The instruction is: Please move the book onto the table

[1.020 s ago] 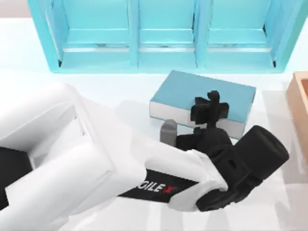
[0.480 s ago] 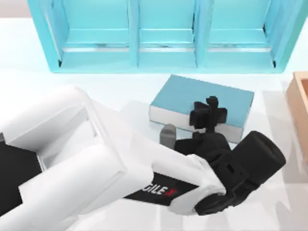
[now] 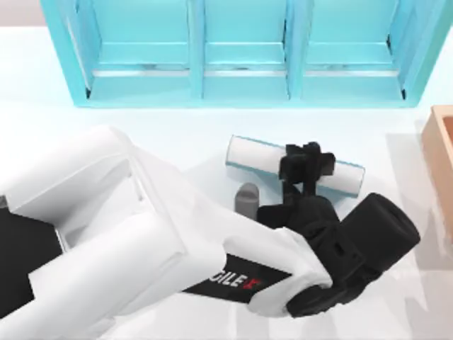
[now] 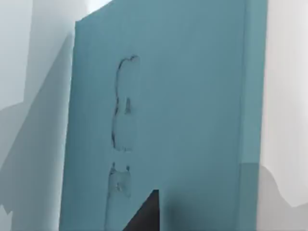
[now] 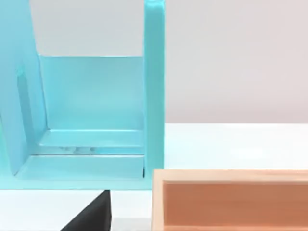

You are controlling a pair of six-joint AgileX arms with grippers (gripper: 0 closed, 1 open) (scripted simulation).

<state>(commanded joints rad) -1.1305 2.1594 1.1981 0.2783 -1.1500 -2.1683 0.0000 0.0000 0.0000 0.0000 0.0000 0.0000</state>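
The light-blue book is tipped up on the white table, in front of the shelf unit. From above I see its white page edges and only a thin blue strip of cover. My left gripper straddles the book near its middle, shut on it, with black fingers on both faces. The left wrist view looks flat onto the blue cover, with one dark fingertip against it. The right arm is parked; a dark tip of its gripper shows in the right wrist view.
A turquoise shelf unit with three open bays runs along the back of the table. A tan wooden box stands at the right edge, beside the shelf in the right wrist view. My left arm's white body covers the front left.
The book lay flat with its blue cover up; it has now turned up so the white page edges face the camera. The left gripper stayed on it, barely moving.
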